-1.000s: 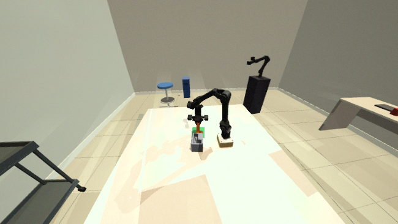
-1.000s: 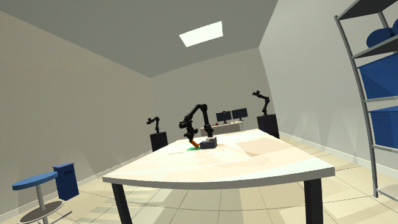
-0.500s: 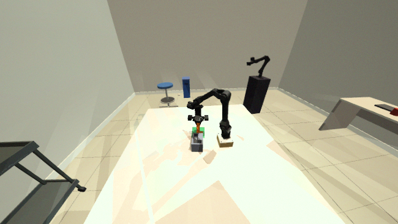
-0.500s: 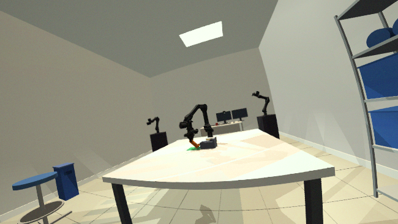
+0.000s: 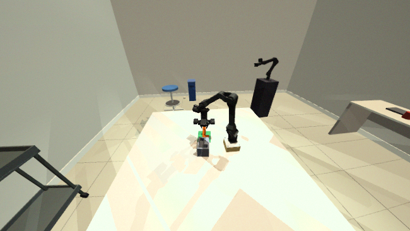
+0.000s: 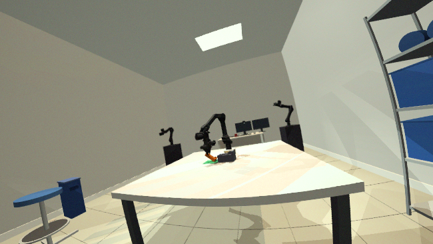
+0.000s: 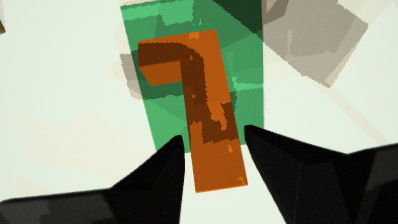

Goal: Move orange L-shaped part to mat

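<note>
Landmark: green mat. Orange L-shaped part slants over it, L end low, straight end up between jaws. Jaws part-open, gaps both sides, apparently releasing so it drops flat. Grey tray beside mat. Risk: part lands overhanging mat edge.

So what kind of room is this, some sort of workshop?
Probably a robotics lab or workshop: a black robot arm stands on a big table, two more arms sit on dark pedestals behind it, and blue bins fill a tall metal shelf unit.
</note>
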Robot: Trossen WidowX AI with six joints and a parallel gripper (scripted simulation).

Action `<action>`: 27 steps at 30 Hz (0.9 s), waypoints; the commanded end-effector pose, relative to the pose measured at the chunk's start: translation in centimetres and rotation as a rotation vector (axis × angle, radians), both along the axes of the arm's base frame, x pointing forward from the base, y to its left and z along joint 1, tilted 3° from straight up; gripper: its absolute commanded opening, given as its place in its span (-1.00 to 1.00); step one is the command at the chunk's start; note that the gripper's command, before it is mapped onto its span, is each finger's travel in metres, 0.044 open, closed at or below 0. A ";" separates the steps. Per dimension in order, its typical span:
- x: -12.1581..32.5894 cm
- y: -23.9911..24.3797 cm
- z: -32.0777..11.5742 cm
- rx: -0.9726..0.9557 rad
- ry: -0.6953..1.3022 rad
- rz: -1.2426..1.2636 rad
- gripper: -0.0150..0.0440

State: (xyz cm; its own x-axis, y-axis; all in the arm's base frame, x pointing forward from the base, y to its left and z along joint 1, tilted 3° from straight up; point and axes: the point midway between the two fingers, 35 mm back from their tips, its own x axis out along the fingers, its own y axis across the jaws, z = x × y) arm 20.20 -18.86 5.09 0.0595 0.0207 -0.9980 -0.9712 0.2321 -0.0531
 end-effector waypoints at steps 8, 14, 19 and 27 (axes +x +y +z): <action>-0.4 -0.3 7.9 0.001 -0.001 -0.002 0.86; -0.3 -0.3 8.3 -0.011 -0.011 -0.005 0.86; -0.3 -0.3 8.3 -0.011 -0.011 -0.005 0.86; -0.3 -0.3 8.3 -0.011 -0.011 -0.005 0.86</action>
